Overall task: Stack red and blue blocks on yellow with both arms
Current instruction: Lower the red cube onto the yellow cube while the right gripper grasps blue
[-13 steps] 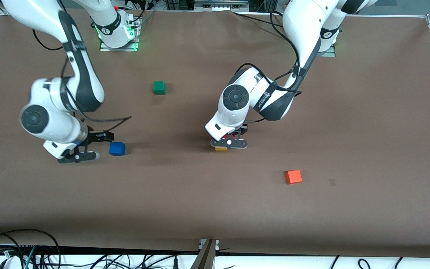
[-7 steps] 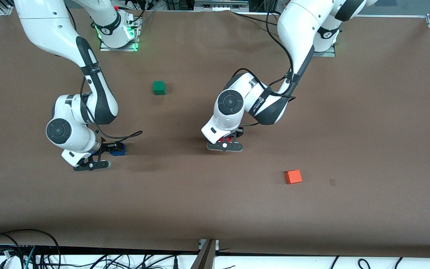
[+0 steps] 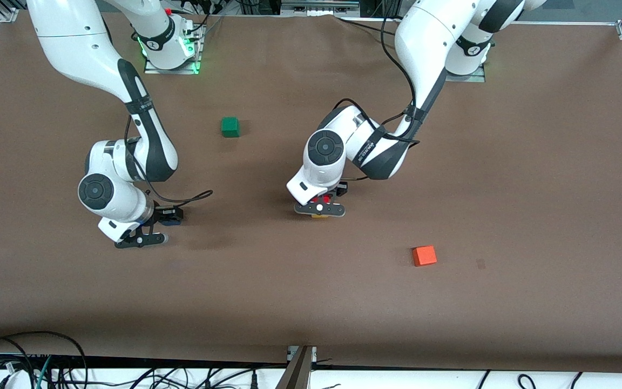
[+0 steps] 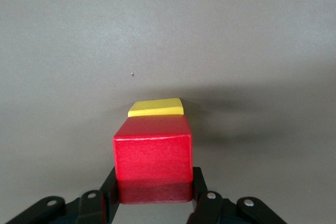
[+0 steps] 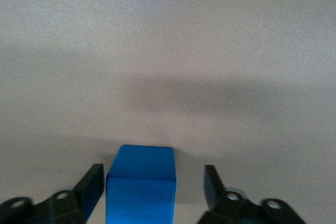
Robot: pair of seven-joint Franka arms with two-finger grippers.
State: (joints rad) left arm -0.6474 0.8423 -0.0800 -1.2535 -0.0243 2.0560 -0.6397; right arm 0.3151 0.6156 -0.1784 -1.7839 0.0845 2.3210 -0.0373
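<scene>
left gripper (image 4: 155,195) pinching matte red cube (image 4: 153,158) | right gripper (image 5: 152,187) spread astride blue cube (image 5: 140,182)

The left gripper (image 4: 152,203) is over the yellow block (image 4: 156,107) near the table's (image 3: 532,178) middle, with the red block (image 4: 153,158) between its fingers. The right gripper (image 5: 152,192) is down at the table toward the right arm's end, with the blue block (image 5: 140,182) between its fingers. The green block (image 3: 230,126) lies farther from the front camera than both; the orange block (image 3: 424,255) lies nearer, toward the left arm's end.
</scene>
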